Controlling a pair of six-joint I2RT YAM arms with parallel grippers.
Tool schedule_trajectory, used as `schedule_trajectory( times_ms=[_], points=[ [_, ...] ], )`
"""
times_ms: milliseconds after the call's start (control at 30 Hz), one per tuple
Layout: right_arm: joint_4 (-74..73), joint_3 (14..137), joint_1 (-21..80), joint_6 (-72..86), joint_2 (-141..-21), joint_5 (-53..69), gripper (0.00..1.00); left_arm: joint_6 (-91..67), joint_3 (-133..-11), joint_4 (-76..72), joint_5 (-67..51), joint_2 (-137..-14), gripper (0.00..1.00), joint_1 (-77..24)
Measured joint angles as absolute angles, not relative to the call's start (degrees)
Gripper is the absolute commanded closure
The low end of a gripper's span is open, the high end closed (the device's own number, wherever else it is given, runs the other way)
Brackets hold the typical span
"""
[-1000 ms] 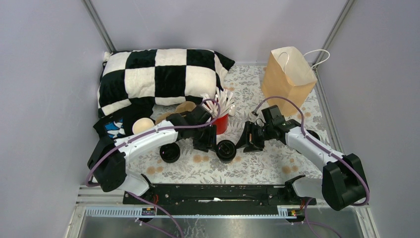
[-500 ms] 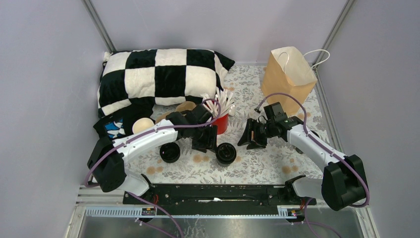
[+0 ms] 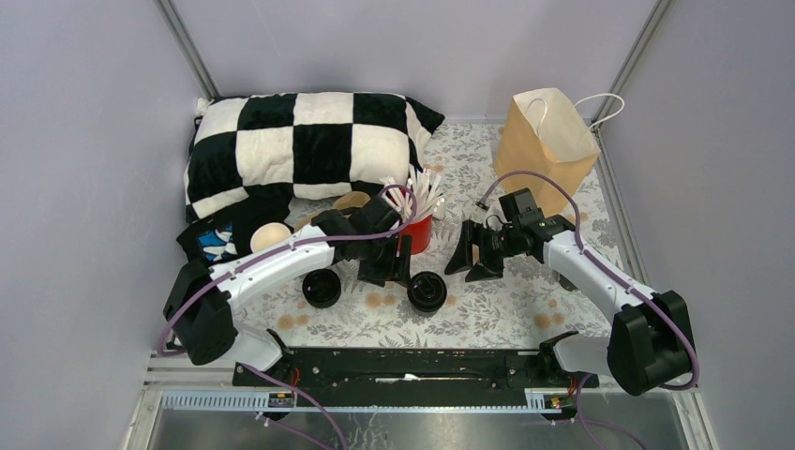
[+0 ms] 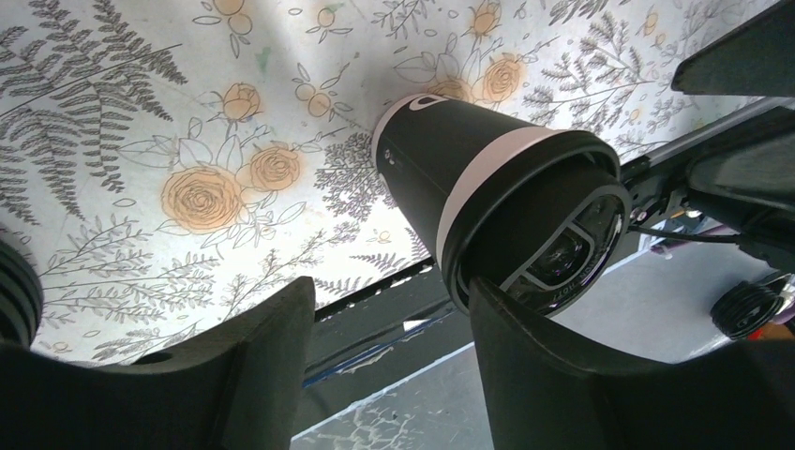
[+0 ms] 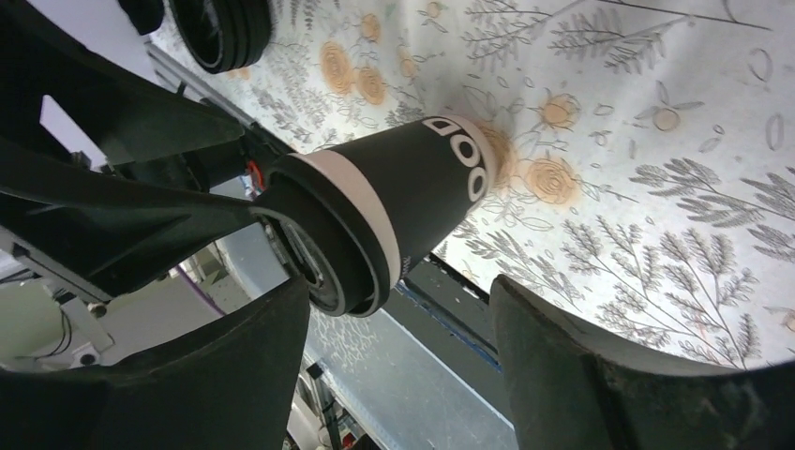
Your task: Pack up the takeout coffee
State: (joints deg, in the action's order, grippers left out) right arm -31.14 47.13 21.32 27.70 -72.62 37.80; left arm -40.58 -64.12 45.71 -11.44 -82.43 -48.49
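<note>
A dark takeout coffee cup with a black lid stands on the floral cloth in the middle, and a stack of black lids at the left [image 3: 322, 288]. My left gripper [image 3: 392, 270] is just left of the middle cup and my right gripper [image 3: 471, 262] just right of it. In the left wrist view that cup [image 4: 487, 187] stands behind the right fingertip [image 4: 525, 337]; the left gripper [image 4: 389, 375] is open with nothing in its gap. In the right wrist view the same cup [image 5: 394, 202] is by the left fingertip [image 5: 253, 356]; the right gripper [image 5: 398, 366] is open and holds nothing.
A brown paper bag [image 3: 546, 145] with handles stands at the far right. A red cup of white sticks [image 3: 419, 230] is behind the left gripper. A checkered pillow [image 3: 300, 150] fills the far left, with a cream cup stack [image 3: 270, 234] in front of it.
Both grippers' jaws have spread wider. The right gripper has shifted slightly away from the near edge. The cup and the stack of lids stand where they were.
</note>
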Motion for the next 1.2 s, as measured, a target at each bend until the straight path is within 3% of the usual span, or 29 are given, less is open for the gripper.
schedule_trajectory(
  times_ms=[200, 333, 500, 1200],
  points=[
    [-30.17, 48.93, 21.32, 26.28, -75.46, 44.56, 0.10, -39.44, -64.12, 47.51, -10.85, -79.88, 0.24, -48.49],
    [-29.65, 49.01, 21.65, 24.95, -77.43, 48.21, 0.06, -39.18, -64.07, 47.42, -10.96, -78.02, 0.10, -48.49],
    [-28.99, 48.82, 23.42, 23.77, -79.46, 50.72, 0.02, -39.77, -61.98, 43.33, -13.54, -75.83, 0.09, -48.49],
    [-17.17, 37.91, 32.60, 30.63, -76.49, 52.99, 0.03, -41.87, -60.90, 33.34, -17.96, -81.93, 0.40, -48.53]
  ],
)
